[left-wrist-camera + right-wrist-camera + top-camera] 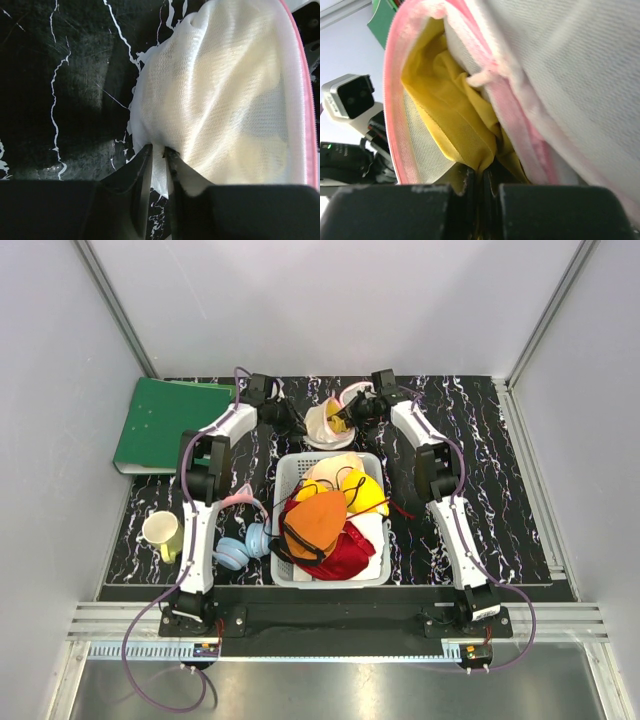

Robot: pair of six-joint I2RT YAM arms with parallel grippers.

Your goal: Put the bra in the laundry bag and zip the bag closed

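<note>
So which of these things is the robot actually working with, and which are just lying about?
In the job: the bra, the laundry bag it sits in, the right gripper shut on the bra, the left gripper slightly open at the bag's mesh.

Just lying about: the basket holding the orange bra, the mug, the headphones, the green folder.

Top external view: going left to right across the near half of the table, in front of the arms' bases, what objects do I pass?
Cream mug → blue headphones → grey-white basket holding garments.
</note>
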